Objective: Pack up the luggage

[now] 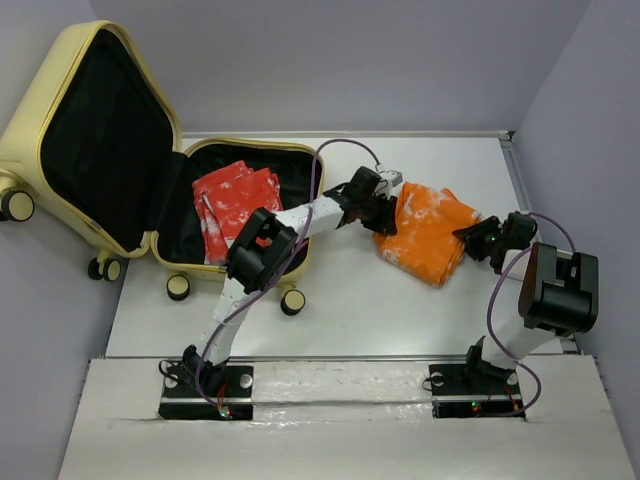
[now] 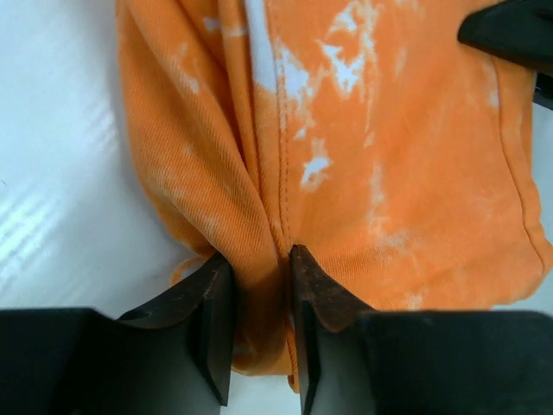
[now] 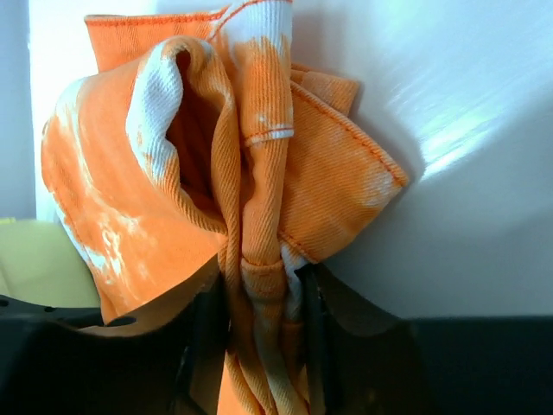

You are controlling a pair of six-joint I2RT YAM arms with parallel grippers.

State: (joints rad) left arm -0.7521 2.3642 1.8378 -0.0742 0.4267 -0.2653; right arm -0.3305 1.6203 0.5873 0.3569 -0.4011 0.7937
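Luggage [image 1: 25,140]: smooth hard plastic shell, slight sheen; matt black fabric lining. Orange cloth [image 2: 389,173]: matt woven twill w/ fine ribs, stitched hems. Table [image 1: 340,300]: smooth white, glossy w/ reflections.

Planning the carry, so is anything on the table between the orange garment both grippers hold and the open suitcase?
Nothing visible lies on the table between the orange garment and the luggage. Only its own near rim would need clearing. A red garment already lies inside, toward the left of the open half.
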